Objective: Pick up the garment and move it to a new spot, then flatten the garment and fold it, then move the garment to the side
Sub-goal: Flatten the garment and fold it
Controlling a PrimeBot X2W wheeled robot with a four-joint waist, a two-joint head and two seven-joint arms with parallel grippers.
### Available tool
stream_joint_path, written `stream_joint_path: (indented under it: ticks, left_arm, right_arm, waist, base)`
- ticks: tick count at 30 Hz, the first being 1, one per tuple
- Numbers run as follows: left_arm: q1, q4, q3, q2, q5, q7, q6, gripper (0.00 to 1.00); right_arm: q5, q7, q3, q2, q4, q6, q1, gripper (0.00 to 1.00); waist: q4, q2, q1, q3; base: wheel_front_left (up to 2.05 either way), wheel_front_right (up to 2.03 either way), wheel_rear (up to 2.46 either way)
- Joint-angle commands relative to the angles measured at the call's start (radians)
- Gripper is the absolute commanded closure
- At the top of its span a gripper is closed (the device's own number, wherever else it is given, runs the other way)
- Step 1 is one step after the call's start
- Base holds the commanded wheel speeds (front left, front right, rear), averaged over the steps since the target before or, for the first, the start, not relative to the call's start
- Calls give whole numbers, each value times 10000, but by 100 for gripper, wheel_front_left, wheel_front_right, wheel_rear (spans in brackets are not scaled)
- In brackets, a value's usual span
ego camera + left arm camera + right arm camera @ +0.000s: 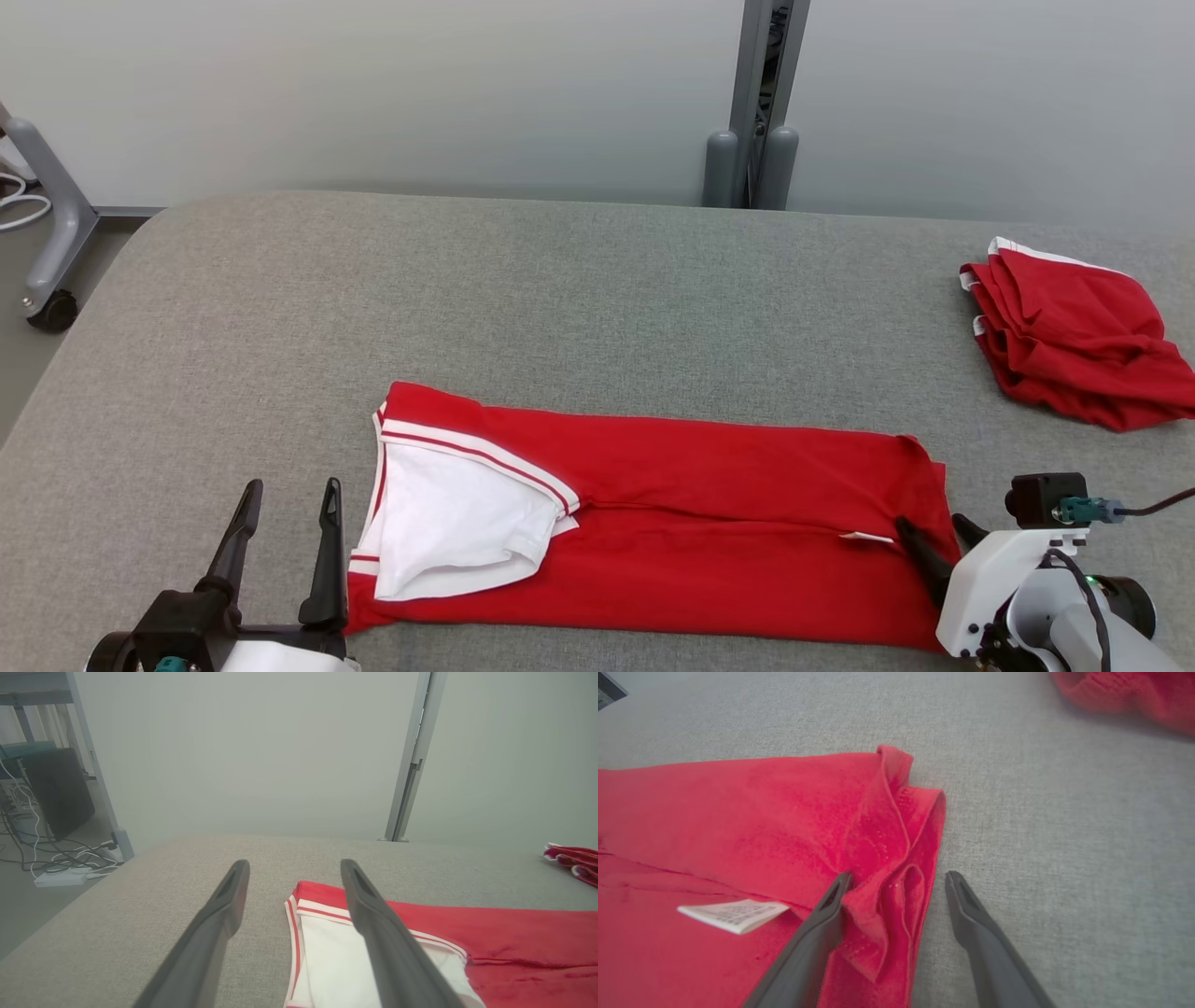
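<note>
Left end effector (292,485) and right end effector (929,523) are standing wide open, empty, with the soft, limp garment (700,504) lying between them, probably best pinched at its doubled end edges.

Even, soft light; faint shadows

Grey table (597,280): red garment (728,523) flat, red bundle (1074,336), perhaps shorts

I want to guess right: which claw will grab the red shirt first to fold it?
Probably the right claw: it is open, astride the end of the red shirt. The left claw sits open beside the collar.
</note>
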Motion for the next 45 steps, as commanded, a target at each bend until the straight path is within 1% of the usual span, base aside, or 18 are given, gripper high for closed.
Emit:
stream_joint_path:
  ticks: [1, 4, 6, 7, 8, 9, 10, 11, 18, 24, 26, 28, 33, 39, 42, 45]
  left_arm:
    - [-126, -17, 25, 37, -25, -33, 46, 0]
    - [-131, -22, 24, 36, -42, -33, 54, 0]
    - [-148, -19, 16, 36, -55, -33, 52, 0]
    - [-155, -14, 10, 36, -65, -33, 51, 0]
    - [-155, -14, 10, 36, -65, -33, 51, 0]
    - [-160, -9, 10, 36, -75, -33, 48, 0]
    - [-169, -2, 4, 34, -76, -33, 44, 0]
    - [-177, 11, 4, 36, -62, -33, 38, 0]
    - [-183, 53, 41, 36, -25, -33, 23, 0]
    - [-116, 48, -12, 36, -49, -33, 59, 0]
    - [-80, 48, -27, 36, -73, -33, 78, 0]
    - [-47, 56, -42, 36, -92, -33, 78, 0]
    - [-54, 91, -126, 36, -132, -33, 74, 0]
    - [-117, 167, -263, 36, -126, -33, 68, 0]
    - [-156, 212, -350, 36, -142, -33, 53, 0]
    - [-167, 235, -416, 36, -184, -33, 57, 0]
  right_arm:
    - [188, 163, 60, 46, 59, -3, -54, 0]
    - [444, 453, 185, 101, 128, -1, 7, 0]
    - [667, 432, 252, 136, -16, -1, 26, 0]
    - [733, 415, 292, 113, -62, -1, 24, 53]
    - [733, 415, 292, 113, -62, -1, 24, 53]
    - [790, 383, 363, 91, -132, -1, 17, 69]
    - [890, 240, 378, 69, -236, -1, -11, 82]
    - [947, 133, 402, 9, -303, -1, -45, 100]
    - [1222, -587, 562, -623, -534, -3, -214, 100]
    - [1431, -699, 699, -1383, -663, -3, -57, 100]
    - [1652, -638, 762, -1479, -961, -3, 4, 100]
    - [2004, -518, 849, -1603, -1459, -1, 56, 100]
    - [3364, 93, 1193, -1949, -3302, -1, 241, 100]
    - [4604, 676, 1592, -2406, -5193, -1, 157, 100]
    - [5199, 870, 1721, -2384, -5811, -1, 114, 100]
    - [5740, 1067, 1904, -2212, -6281, -1, 55, 100]
  waist:
    - [4, -1, 0, 18]
    - [-10, -1, 0, 29]
    - [-23, -1, 0, 38]
    - [-26, -1, 0, 44]
    - [-26, -1, 0, 44]
    - [-30, -1, 0, 49]
    - [-33, -1, 0, 59]
    - [-34, -1, 0, 66]
    - [-72, -1, 0, 49]
    - [-145, -1, 0, -19]
    - [-195, -1, 0, -43]
    - [-263, -1, 0, -61]
    - [-384, -1, 0, -98]
    - [-372, -1, 0, -172]
    - [-282, -1, 0, -210]
    - [-147, -1, 0, -243]
  base:
    - [0, 0, 0]
    - [0, 0, 0]
    - [0, 0, 0]
    - [0, 0, 0]
    - [0, 0, 0]
    - [0, 0, 0]
    - [0, 0, 0]
    - [0, 0, 0]
    - [0, 0, 0]
    - [0, 0, 0]
    - [0, 0, 0]
    - [0, 0, 0]
    - [0, 0, 0]
    - [0, 0, 0]
    - [0, 0, 0]
    - [0, 0, 0]
